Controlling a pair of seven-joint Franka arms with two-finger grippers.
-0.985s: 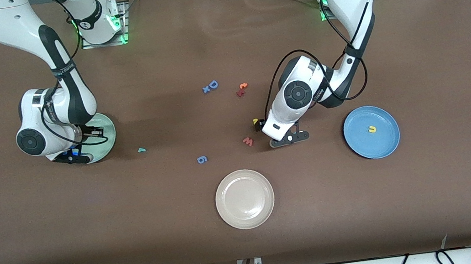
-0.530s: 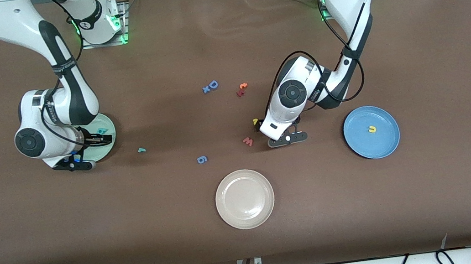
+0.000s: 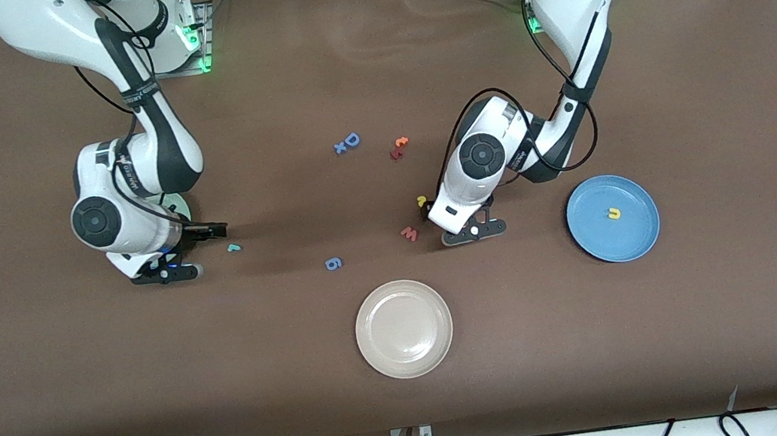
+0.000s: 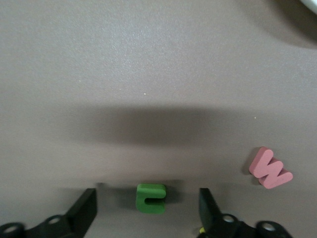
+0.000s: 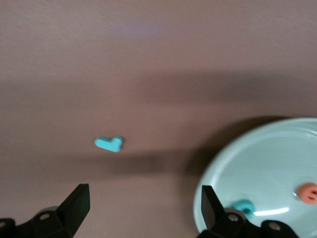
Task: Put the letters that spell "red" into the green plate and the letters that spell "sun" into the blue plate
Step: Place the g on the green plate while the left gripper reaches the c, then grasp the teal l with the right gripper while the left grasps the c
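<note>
Straddling the olive-green u/n letter [image 4: 150, 198], the left gripper [image 4: 147, 194] is down at the table near its middle. Its jaws stand wide, a fingertip [image 4: 89, 203] on each side of the letter and neither touching it. The letter lies flat. Its open side faces one finger, so its two arms run along the line between the fingertips. The pinkish-red "w" [image 4: 270, 167] lies flat close by, outside the jaws. The yellow "s" [image 3: 421, 202] shows in the front view beside this hand, toward the robots' bases from the "w".

The right gripper [image 5: 142, 194] is over bare table just beside the green plate [image 5: 257, 163], toward the right arm's end. Its jaws are also wide and hold nothing. In the plate lie the orange "e" [image 5: 309, 192] and the teal "d" [image 5: 243, 207], the latter partly hidden by a finger. The small teal "r" [image 5: 109, 144] lies flat on the table, apart from the plate toward the table's middle. Its long axis is roughly parallel to the line between the fingertips.

The blue plate [image 3: 590, 220] sits toward the left arm's end and holds the yellow u/n letter [image 3: 614, 214], which opens toward the table's middle. The beige-white plate [image 3: 404, 328] is nearest the front camera.
</note>
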